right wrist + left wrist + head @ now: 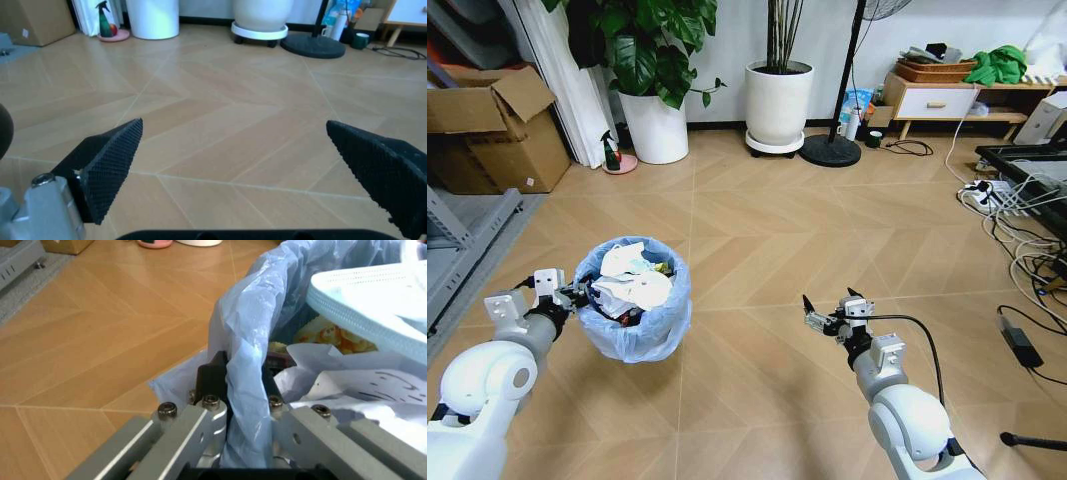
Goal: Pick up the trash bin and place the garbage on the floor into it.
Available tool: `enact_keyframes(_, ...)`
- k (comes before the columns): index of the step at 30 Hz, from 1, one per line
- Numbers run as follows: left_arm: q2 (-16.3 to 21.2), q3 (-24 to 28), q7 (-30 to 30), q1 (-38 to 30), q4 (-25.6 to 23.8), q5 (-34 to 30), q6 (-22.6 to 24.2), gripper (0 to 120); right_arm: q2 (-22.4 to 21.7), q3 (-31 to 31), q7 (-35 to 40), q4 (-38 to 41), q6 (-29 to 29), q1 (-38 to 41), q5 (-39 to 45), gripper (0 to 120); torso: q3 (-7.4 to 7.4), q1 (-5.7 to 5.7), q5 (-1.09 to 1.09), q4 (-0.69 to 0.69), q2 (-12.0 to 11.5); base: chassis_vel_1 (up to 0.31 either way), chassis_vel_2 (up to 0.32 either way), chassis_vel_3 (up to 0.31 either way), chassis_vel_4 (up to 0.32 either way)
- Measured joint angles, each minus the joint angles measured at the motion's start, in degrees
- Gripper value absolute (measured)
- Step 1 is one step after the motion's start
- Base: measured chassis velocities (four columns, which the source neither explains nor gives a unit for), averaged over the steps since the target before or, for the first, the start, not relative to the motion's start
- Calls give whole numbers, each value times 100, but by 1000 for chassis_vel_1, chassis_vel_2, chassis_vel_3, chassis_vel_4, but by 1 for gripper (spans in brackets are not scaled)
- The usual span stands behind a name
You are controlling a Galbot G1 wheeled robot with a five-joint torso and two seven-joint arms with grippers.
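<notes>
- The trash bin [634, 300], lined with a light-blue plastic bag [250, 335], sits at the robot's left over the chevron wooden floor [757, 230]; white paper and wrappers [632, 285] fill it to the rim
- The left gripper [579, 296] is clamped on the bin's left rim; in the left wrist view its fingers [210, 377] pinch the bag-covered edge
- The right gripper [825, 312] hangs over bare planks to the right of the bin, well apart from it; its ridged pads [110, 167] are spread wide and hold nothing
</notes>
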Motion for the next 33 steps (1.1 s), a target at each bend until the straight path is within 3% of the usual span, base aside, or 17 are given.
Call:
enact_keyframes(22, -71, 35, -11, 0, 47, 49, -6, 0, 3, 27, 6, -67, 102, -11, 57, 100, -1, -1, 2, 1, 0, 122, -123, -123, 118)
enact_keyframes(33, -227, 278, -528, -119, 321, -362, 267, 0, -6, 126, 51, -105, 129, 7, 99, 100, 1, 1, 1, 0, 0, 9, -3, -3, 7)
